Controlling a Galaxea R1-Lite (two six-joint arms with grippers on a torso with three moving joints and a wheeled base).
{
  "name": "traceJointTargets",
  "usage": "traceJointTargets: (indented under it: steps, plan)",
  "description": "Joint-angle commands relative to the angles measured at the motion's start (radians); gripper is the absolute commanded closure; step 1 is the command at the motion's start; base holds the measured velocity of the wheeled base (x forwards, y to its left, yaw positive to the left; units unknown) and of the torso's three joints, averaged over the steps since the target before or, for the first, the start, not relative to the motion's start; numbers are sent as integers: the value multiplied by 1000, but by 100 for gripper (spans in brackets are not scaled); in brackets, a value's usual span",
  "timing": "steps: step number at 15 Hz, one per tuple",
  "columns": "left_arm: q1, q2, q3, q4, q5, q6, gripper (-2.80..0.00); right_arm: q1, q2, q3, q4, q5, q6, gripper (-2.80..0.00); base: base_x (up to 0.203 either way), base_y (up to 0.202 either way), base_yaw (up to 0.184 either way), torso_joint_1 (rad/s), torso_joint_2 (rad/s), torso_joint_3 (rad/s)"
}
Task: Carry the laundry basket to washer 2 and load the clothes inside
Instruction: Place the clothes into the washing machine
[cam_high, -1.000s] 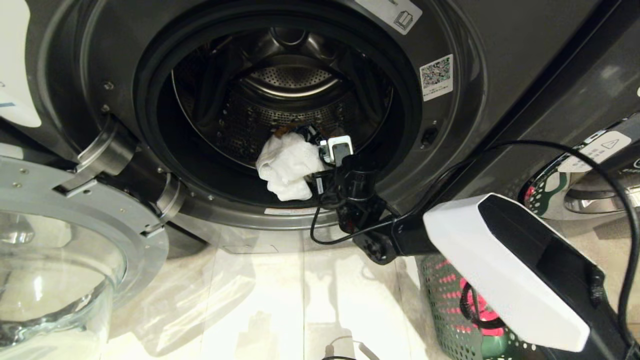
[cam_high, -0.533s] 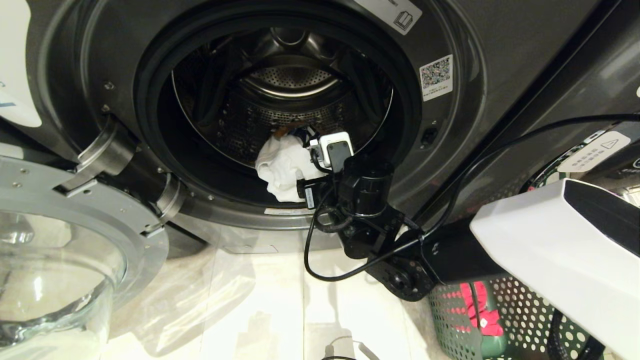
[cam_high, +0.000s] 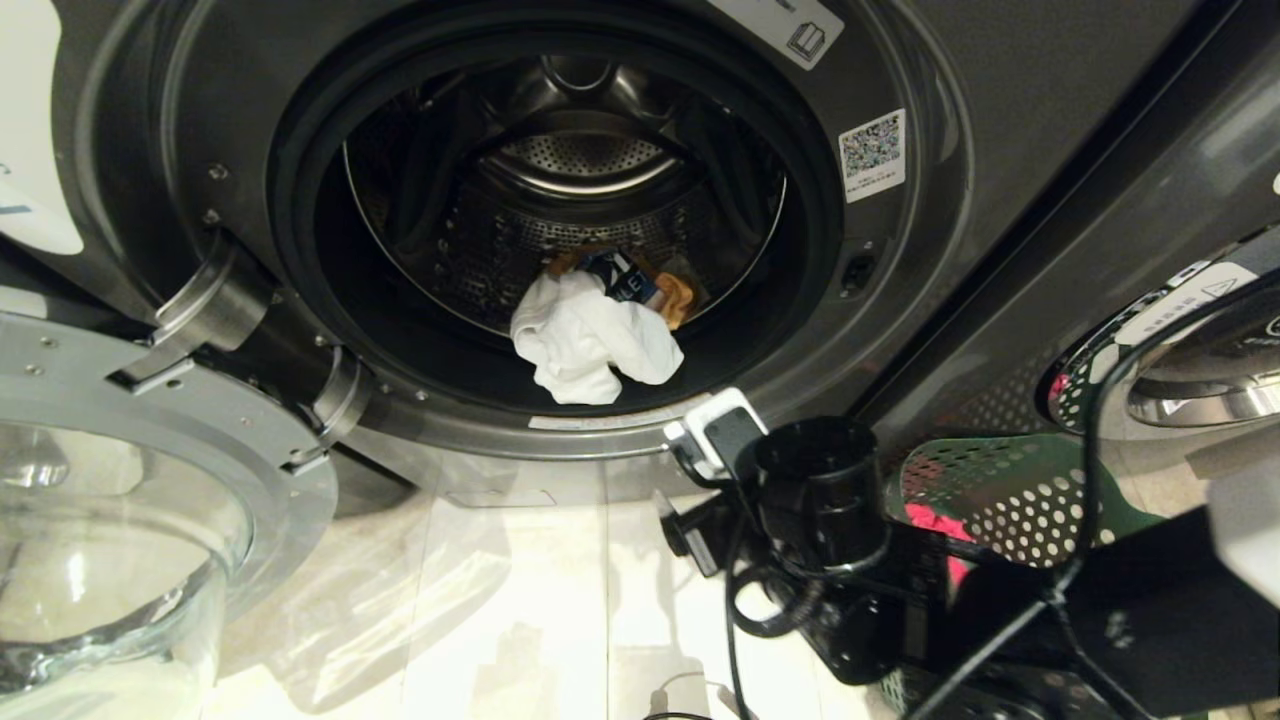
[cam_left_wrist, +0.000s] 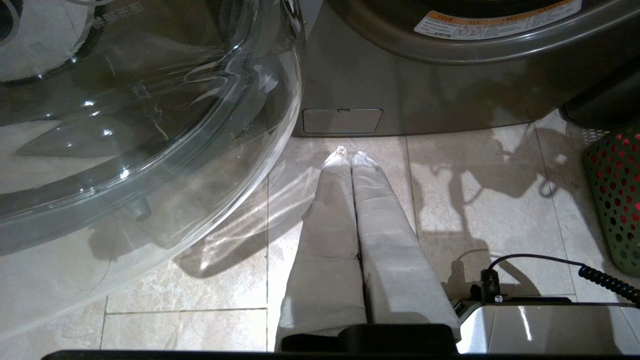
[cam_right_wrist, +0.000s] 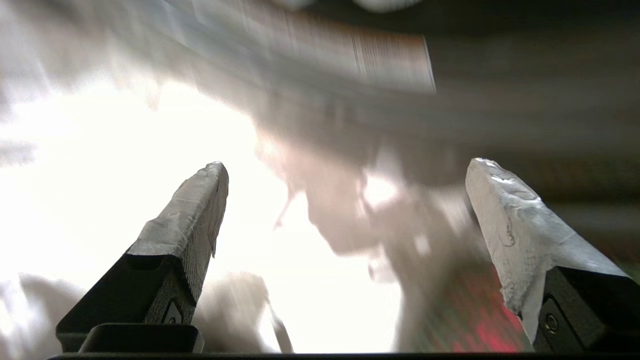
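Note:
Washer 2 (cam_high: 930, 250) stands with its door swung open. In its drum lie a white garment with a dark print (cam_high: 585, 340) and a yellow-orange one (cam_high: 678, 295). The green laundry basket (cam_high: 1010, 490) sits on the floor at the washer's lower right with a red-pink garment (cam_high: 930, 522) inside. My right arm (cam_high: 820, 500) hangs just outside the drum opening, beside the basket. The right gripper (cam_right_wrist: 347, 165) is open and holds nothing. My left gripper (cam_left_wrist: 351, 153) is shut and empty, parked low over the floor tiles in front of the washer.
The round glass door (cam_high: 100, 520) juts out at the left, close to the left gripper. A neighbouring washer's chrome door (cam_high: 1200, 380) is at the right. Black cables (cam_high: 1090, 470) loop around the right arm. Pale floor tiles (cam_high: 520, 620) lie before the washer.
My right arm has drawn back out of the drum, up and to the right, to beside the basket. The white garment stays in the drum. The left arm has not moved.

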Motion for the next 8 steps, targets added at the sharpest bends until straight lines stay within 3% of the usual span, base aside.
traceJointTargets:
  steps: [1,5,8]
  plan:
    - [0,0,0,0,0,0,0,3,-176,130,137,-4,3,-280,0,0,0,0,0,0]
    - [0,0,0,0,0,0,0,-5,-390,258,654,-40,130,-280,0,0,0,0,0,0]
    - [0,0,0,0,0,0,0,-129,-484,262,1020,-65,291,-280,0,0,0,0,0,0]
